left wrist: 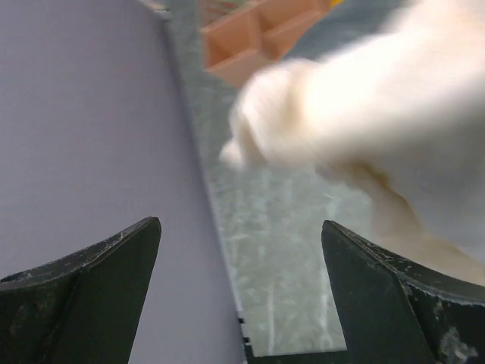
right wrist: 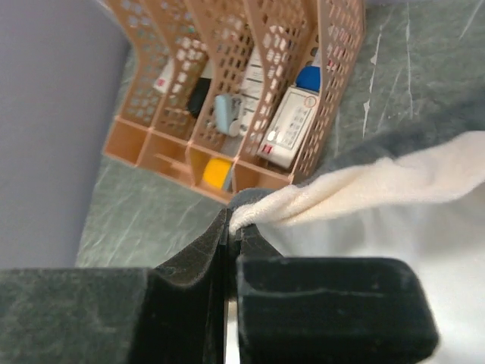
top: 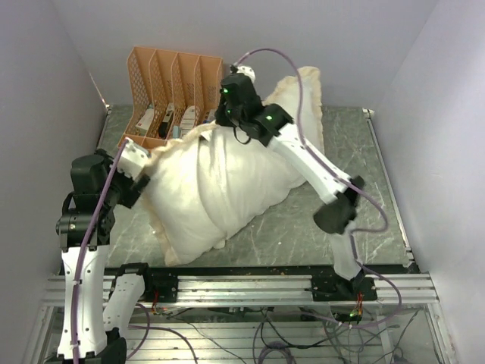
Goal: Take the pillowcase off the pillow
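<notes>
The pillowcase (top: 220, 182), cream side up with a frilled edge, lies bulging across the table; the pillow inside it is mostly hidden. My right gripper (top: 227, 120) is at its far edge, shut on the cream hem. In the right wrist view the jaws (right wrist: 229, 224) pinch the hem of the pillowcase (right wrist: 364, 186), with its grey face behind and the smooth white pillow (right wrist: 379, 258) below. My left gripper (top: 144, 180) is open and empty by the case's left end. In the left wrist view (left wrist: 241, 227) the blurred cream pillowcase (left wrist: 364, 98) is to the upper right, apart from the fingers.
An orange mesh file organiser (top: 170, 83) holding small items stands at the back left, just beyond the right gripper; it also shows in the right wrist view (right wrist: 250, 83) and the left wrist view (left wrist: 250, 38). Grey walls enclose the table (top: 303, 227) on the left, back and right.
</notes>
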Robot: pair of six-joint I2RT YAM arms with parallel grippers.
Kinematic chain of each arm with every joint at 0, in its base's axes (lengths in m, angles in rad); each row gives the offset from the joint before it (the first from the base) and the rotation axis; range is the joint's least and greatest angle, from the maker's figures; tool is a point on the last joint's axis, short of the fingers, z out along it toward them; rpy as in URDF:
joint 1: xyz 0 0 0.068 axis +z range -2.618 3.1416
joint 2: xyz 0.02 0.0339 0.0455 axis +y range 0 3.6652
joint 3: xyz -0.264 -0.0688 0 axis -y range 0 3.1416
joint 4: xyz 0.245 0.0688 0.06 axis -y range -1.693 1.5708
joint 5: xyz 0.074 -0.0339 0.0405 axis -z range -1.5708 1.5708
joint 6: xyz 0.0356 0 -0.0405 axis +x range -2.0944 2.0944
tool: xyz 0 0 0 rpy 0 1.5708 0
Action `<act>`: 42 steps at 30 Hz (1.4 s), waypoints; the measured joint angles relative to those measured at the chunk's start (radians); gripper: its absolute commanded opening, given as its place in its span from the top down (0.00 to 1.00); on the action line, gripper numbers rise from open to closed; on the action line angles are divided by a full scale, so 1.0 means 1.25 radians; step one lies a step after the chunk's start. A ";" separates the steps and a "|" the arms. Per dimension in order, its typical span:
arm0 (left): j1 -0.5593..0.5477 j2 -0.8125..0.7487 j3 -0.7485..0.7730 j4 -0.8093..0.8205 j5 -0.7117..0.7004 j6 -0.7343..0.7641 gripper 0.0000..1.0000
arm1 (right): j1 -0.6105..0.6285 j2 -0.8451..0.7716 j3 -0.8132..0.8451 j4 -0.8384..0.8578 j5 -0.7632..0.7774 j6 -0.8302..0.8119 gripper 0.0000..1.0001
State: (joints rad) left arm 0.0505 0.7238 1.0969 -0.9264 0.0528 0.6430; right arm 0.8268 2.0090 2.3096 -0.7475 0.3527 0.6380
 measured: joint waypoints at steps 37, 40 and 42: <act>-0.001 0.198 -0.210 0.098 0.112 0.016 0.88 | -0.683 -0.066 -0.847 0.498 -0.441 0.107 0.64; -0.001 0.213 -0.210 0.152 0.056 -0.002 0.93 | -0.651 -0.141 -0.931 0.558 -0.434 0.126 0.94; -0.001 0.226 -0.206 0.184 0.025 -0.014 0.93 | -0.623 -0.249 -1.032 0.593 -0.408 0.141 1.00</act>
State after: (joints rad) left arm 0.0494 1.0069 0.8394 -0.6968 0.0845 0.6254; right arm 0.0475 1.6981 1.0203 -0.0067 -0.1577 0.8146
